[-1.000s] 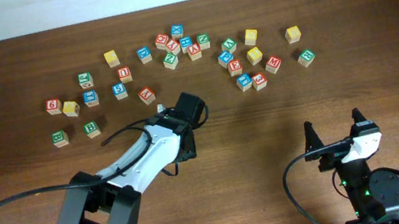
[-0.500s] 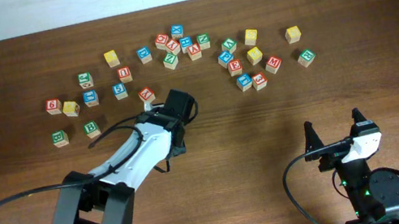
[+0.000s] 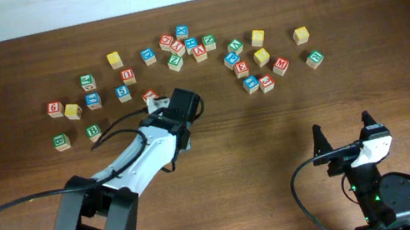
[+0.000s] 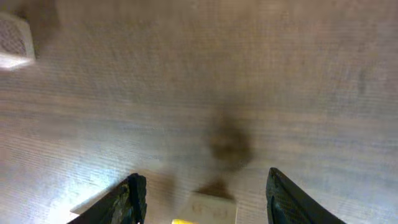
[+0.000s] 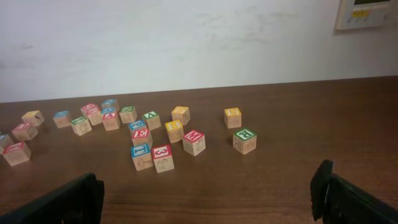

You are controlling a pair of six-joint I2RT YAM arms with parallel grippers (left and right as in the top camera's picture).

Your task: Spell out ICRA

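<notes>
Opening the left gripper [image 4: 205, 177] low over the table near a red cube [image 3: 149, 95]: jaws about half apart, gripping nothing. Shows, in the wrist view, a pale cube face blurred between the two fingers, seemingly touched by neither. Cannot read the letter from above or from the wrist.

Means a pick being lined up, not made: no grasp yet, no letter set down. Finds no I, C, R, A row anywhere on the table [image 3: 291, 125]. Puts the four wanted letters somewhere in the scatter of cubes [image 3: 191, 45] along the far half; too small from above to say which is which.

Set against a second ago: was close to shut then and sat further right, nearer the front edge. Has since swung left and away from the front, towards the red cube, and now partly hides a cube that was fully in sight. Has not shifted that cube, nor any neighbour.

Leaves the right gripper [image 3: 343, 129] as it was: parked near the front edge, spread to its widest, empty, well apart from every cube.
</notes>
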